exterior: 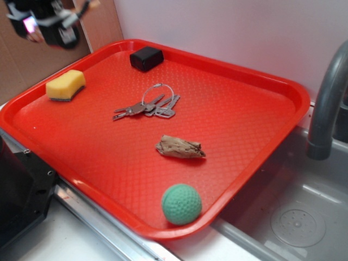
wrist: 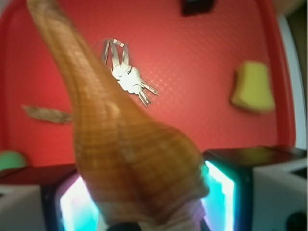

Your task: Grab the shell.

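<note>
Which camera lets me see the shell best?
The wrist view: the shell fills the picture, its ridges clear, held between the gripper pads. In the exterior view only its tan tip pokes out beside the gripper at the top left corner.

Tray: box at the far edge; sponge at the left side; keys in the middle; wood chunk just before the keys; ball at the near rim. Faucet right of the tray.

No text, label, brand, number or sign can be read anywhere.
</note>
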`<state>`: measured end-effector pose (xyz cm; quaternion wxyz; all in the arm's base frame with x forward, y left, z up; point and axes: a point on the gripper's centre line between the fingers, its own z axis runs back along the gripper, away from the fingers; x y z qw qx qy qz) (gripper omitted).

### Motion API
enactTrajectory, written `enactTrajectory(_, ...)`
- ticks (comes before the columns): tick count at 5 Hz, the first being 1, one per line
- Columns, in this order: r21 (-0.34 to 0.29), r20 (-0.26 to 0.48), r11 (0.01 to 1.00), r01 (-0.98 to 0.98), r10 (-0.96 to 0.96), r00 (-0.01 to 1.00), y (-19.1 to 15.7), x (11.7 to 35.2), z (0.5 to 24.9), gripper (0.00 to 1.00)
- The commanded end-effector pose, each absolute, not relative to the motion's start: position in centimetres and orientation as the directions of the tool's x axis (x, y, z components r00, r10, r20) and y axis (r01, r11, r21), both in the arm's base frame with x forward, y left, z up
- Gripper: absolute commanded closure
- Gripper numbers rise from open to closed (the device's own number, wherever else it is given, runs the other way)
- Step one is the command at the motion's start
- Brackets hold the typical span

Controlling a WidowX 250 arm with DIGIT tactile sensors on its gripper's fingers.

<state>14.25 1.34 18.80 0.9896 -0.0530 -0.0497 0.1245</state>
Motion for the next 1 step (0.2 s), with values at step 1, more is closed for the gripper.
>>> enactTrajectory(1,-0.114,0.11,0.93,-0.351,0.362,0.925,0.97,14.46,29.26,1.0)
